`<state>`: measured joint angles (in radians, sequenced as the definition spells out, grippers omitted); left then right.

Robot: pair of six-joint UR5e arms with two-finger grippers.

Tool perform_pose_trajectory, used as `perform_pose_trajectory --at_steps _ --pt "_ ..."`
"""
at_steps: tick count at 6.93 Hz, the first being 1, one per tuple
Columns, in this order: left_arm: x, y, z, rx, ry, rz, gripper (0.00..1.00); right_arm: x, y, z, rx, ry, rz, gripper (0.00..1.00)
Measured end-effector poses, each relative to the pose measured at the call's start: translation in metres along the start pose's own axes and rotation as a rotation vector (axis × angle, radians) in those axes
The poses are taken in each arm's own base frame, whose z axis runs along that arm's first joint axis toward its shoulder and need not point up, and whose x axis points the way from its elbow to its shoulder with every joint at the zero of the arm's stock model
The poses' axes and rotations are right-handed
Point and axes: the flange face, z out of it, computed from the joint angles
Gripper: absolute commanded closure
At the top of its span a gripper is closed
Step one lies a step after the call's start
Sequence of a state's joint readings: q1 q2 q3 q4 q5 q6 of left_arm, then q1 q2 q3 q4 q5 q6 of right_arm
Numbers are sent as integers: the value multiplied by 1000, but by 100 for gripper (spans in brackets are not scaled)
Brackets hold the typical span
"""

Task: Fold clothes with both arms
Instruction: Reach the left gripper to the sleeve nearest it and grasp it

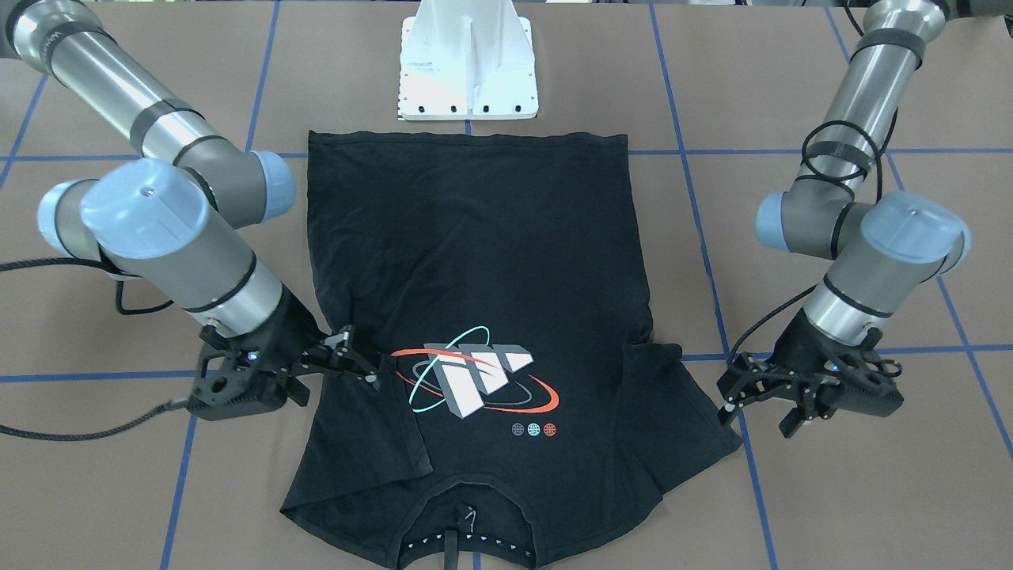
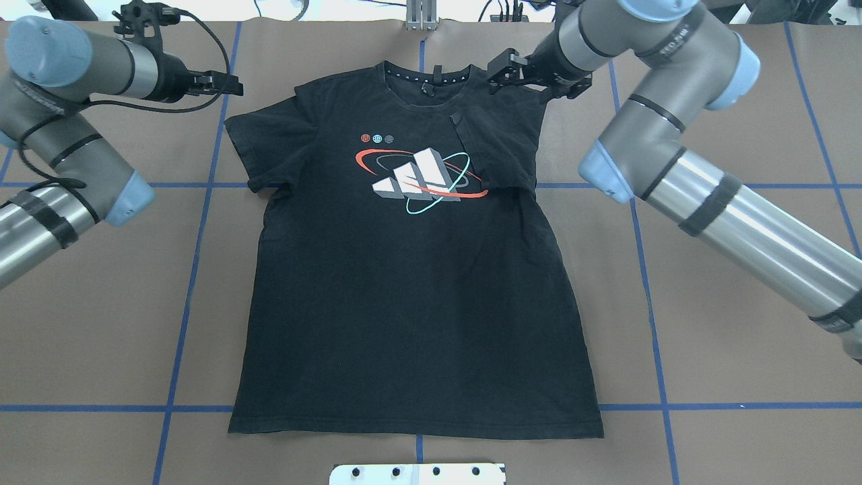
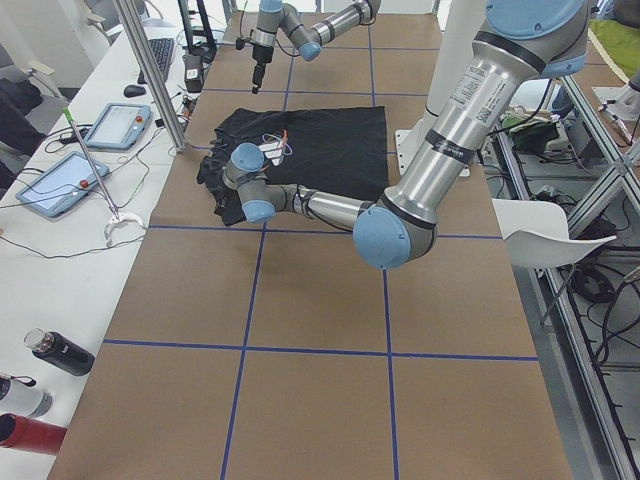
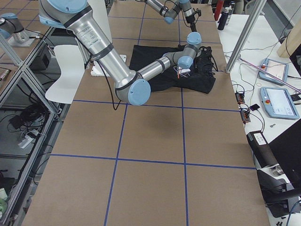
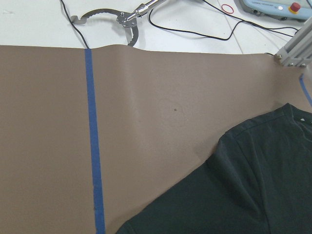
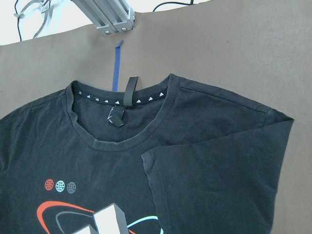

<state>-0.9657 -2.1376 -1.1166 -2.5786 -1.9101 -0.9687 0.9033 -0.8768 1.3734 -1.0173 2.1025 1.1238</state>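
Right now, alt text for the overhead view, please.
A black T-shirt lies print-up on a brown table, one sleeve folded in over the chest. The right gripper is at that shoulder; the left gripper is off the shirt beside the other sleeve.

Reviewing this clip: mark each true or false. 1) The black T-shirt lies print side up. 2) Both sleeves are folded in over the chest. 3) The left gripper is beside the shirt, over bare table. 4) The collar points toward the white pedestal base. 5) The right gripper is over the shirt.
1) True: the black short-sleeved T-shirt shows its print.
2) False: only the right-hand sleeve is folded in. The left-hand sleeve lies spread flat.
3) True: the left gripper is over the brown table.
4) False: the hem lies nearest the white pedestal base. The collar lies on the far side.
5) True: the right gripper is over the shirt.
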Motion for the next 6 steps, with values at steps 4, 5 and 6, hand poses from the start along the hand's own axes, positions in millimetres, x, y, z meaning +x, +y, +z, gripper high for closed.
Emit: perform_pose_trajectory --at_steps 4,5,6 --pt "-24 21 42 -4 -23 5 30 15 13 -22 11 -18 -8 0" --pt "-18 29 46 -15 -17 11 34 16 13 -23 12 -17 -7 0" --pt "-13 36 50 -24 -12 16 38 16 12 -23 13 -17 -6 0"
